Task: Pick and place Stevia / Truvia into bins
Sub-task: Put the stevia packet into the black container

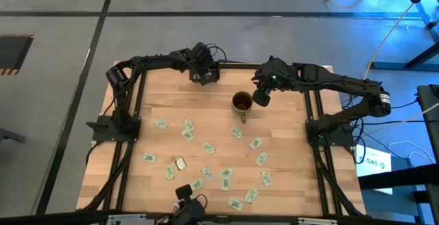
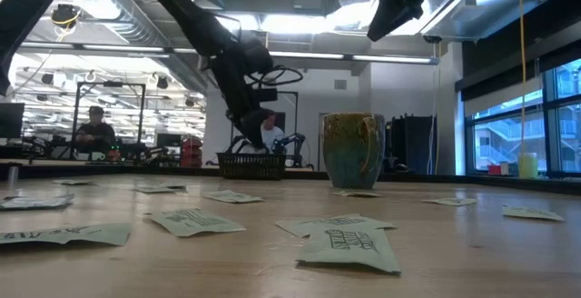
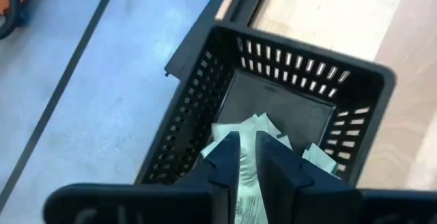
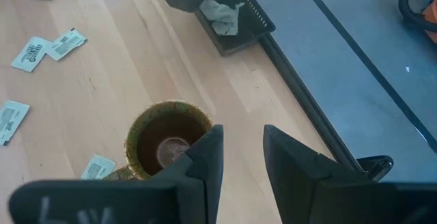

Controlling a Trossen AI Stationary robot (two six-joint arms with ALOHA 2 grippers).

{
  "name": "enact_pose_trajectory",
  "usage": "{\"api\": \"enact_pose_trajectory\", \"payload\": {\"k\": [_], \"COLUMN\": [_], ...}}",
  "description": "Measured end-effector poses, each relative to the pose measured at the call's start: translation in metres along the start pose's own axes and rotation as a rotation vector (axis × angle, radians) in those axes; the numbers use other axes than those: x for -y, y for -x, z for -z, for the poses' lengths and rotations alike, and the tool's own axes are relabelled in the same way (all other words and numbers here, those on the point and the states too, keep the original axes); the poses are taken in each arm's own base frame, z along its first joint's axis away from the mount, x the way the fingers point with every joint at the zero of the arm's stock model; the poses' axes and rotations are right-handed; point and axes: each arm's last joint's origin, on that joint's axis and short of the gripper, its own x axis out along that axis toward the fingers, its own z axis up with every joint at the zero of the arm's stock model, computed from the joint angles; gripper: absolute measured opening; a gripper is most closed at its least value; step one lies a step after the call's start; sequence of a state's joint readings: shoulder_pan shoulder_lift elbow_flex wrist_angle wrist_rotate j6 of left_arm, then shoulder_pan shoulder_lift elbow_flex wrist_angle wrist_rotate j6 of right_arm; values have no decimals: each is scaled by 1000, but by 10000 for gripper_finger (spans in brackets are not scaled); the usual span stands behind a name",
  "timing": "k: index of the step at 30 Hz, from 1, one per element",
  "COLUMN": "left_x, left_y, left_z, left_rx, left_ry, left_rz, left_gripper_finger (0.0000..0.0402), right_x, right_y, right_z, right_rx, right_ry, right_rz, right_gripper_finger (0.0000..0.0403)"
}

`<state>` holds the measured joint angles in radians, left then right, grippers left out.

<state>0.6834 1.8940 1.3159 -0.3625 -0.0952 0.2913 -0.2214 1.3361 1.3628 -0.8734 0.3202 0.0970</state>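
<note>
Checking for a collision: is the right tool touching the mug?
Apart. The low view shows the right tool hanging well above the mug, open air between them.

Almost nothing can be read. Beside the bench's right edge in the high view, a white sign [image 1: 374, 161] on the floor carries dark letters that look like "SAS", followed by a mark too small to make out. The sachets [image 2: 350, 247] lying on the bench [image 1: 295, 119] bear green print, visible in the low view and the right wrist view, but the wording is too small and blurred to read.
</note>
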Motion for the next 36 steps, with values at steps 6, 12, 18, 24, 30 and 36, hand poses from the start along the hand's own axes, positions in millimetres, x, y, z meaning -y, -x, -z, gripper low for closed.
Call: {"api": "enact_pose_trajectory", "payload": {"k": [6, 12, 18, 24, 30, 36], "left_x": [-3, 8, 29, 61, 91, 114], "left_y": [39, 92, 123, 133, 142, 141], "left_z": [-12, -17, -10, 10, 18, 24], "left_rx": [96, 188, 153, -79, -205, -219], "left_ry": [1, -33, 4, -125, -201, -233], "left_rz": [-3, 223, 443, 519, 485, 511], "left_gripper_finger": [53, 41, 40, 42, 37, 36], "right_x": [0, 0, 0, 0, 0, 0], "right_y": [0, 0, 0, 0, 0, 0], "right_z": [0, 1, 2, 2, 1, 1], "right_rx": [0, -8, -17, -16, -14, -14], "right_ry": [3, 6, 9, 31, 32, 31], "right_rz": [0, 1, 2, 1, 1, 1], "right_gripper_finger": [108, 108, 108, 108, 108, 108]}}
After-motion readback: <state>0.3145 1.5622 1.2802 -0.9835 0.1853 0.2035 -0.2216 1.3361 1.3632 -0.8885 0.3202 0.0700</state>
